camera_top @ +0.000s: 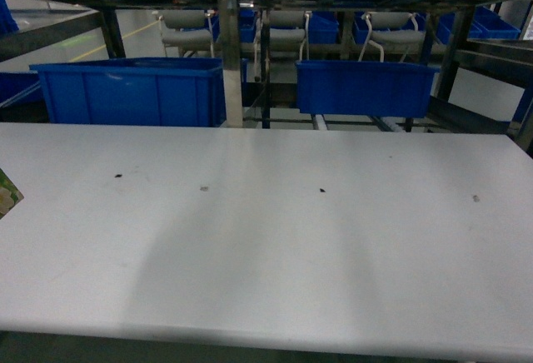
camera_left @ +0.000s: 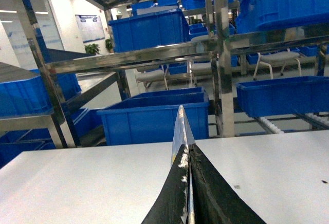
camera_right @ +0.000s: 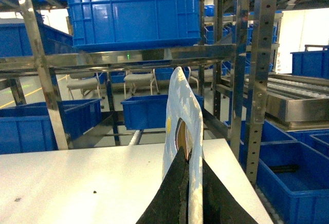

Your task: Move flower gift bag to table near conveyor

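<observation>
In the left wrist view, my left gripper is shut on a thin pale edge of the flower gift bag, which sticks up past the black fingertips over the white table. The right wrist view shows my right gripper shut on another part of the gift bag, pale with a yellow spot and an oval handle hole. In the head view only a green-and-cream corner of the bag shows at the left edge; neither gripper appears there. The steel conveyor rack stands behind the table.
Large blue bins sit on the rack just past the table's far edge. White rollers show under a bin. More blue bins stand beyond the table's right edge, beside steel uprights. Tiny dark specks dot the tabletop.
</observation>
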